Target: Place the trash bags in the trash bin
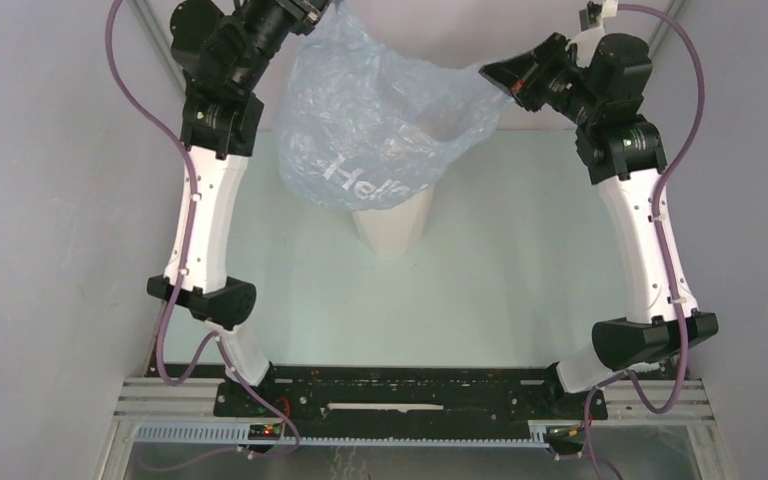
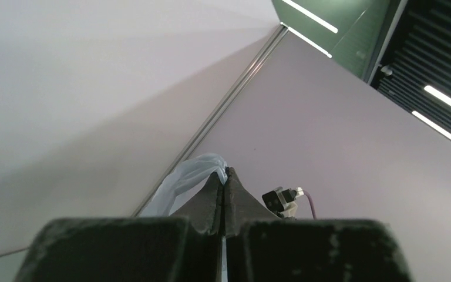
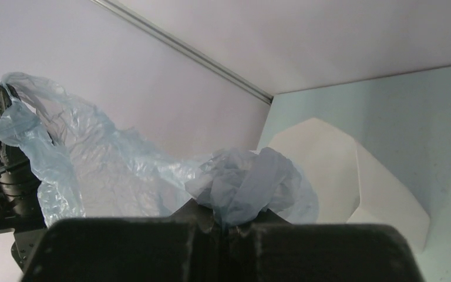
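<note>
The pale-blue translucent trash bag (image 1: 380, 120) hangs spread between both grippers, high above the table, with white lettering on its lower part. It covers the top of the white faceted trash bin (image 1: 392, 222), which stands upright below it at the table's middle. My left gripper (image 1: 312, 12) is shut on the bag's left upper edge; the wrist view shows film (image 2: 191, 179) pinched at the fingertips (image 2: 225, 174). My right gripper (image 1: 495, 80) is shut on the bag's right edge, with bunched film (image 3: 252, 182) between its jaws. The bin (image 3: 352, 176) lies just beyond it.
Grey enclosure walls (image 1: 50, 200) close in on the left, right and back. The pale-green table top (image 1: 520, 270) surrounds the bin. The black mounting rail (image 1: 400, 390) with the arm bases runs along the near edge.
</note>
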Motion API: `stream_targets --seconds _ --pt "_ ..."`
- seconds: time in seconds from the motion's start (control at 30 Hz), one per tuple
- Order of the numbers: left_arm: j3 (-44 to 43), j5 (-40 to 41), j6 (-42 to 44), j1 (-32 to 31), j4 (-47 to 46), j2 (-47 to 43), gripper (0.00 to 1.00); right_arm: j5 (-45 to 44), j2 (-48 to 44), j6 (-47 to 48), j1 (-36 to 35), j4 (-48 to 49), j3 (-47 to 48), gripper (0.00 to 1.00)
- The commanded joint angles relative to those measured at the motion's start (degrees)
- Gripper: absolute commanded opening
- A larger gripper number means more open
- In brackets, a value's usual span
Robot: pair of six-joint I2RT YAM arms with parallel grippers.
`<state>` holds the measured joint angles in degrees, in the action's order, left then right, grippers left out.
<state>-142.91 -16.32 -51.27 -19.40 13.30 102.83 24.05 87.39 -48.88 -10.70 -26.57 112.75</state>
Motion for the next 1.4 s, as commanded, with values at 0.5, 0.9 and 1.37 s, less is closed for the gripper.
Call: stream_targets --seconds 0.5,0.9,1.37 --pt "8.61 -1.05 -3.1 3.23 -7.01 -5.32 0.0 -1.09 -1.15 -0.22 -5.8 0.97 -2.84 0.0" --pt "10.26 -0.99 10.05 7.38 14.14 -12.43 0.98 -5.48 -2.02 -2.05 -2.36 -1.14 -3.34 0.0" --pt "49.4 2.0 8.71 15.34 16.55 -33.82 0.8 0.67 -2.89 1.27 -4.06 -1.03 -4.66 0.0"
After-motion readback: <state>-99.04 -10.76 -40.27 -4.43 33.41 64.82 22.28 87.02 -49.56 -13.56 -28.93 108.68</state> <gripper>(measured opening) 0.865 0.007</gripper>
